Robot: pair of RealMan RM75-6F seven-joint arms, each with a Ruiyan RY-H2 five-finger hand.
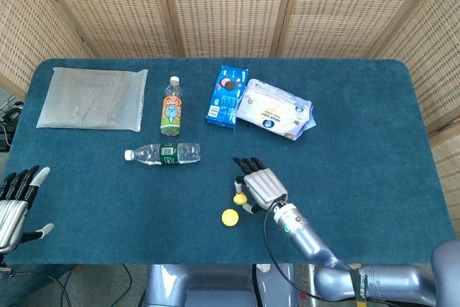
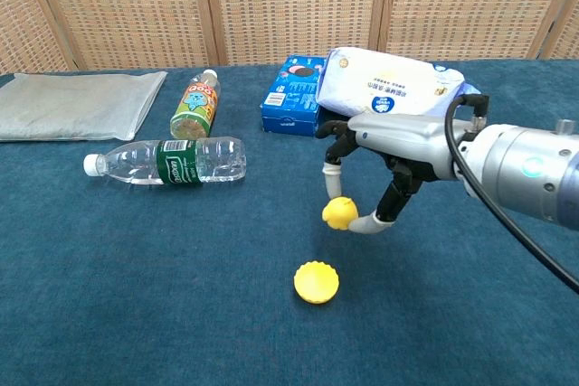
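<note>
My right hand (image 1: 260, 186) (image 2: 391, 153) hovers over the middle of the blue table, pinching a small yellow ball-like piece (image 1: 241, 198) (image 2: 338, 212) between thumb and a finger, lifted off the cloth. A yellow bottle cap (image 1: 230, 216) (image 2: 316, 281) lies flat just below and left of it. My left hand (image 1: 16, 199) is at the table's front left edge, fingers spread, holding nothing. A clear water bottle (image 1: 164, 153) (image 2: 169, 161) lies on its side further left.
An orange-labelled drink bottle (image 1: 171, 107) (image 2: 194, 104), a blue cookie box (image 1: 227, 96) (image 2: 294, 95) and a white wipes pack (image 1: 275, 109) (image 2: 393, 89) lie along the back. A grey plastic bag (image 1: 92, 97) (image 2: 72, 102) sits back left. Wicker screens stand behind.
</note>
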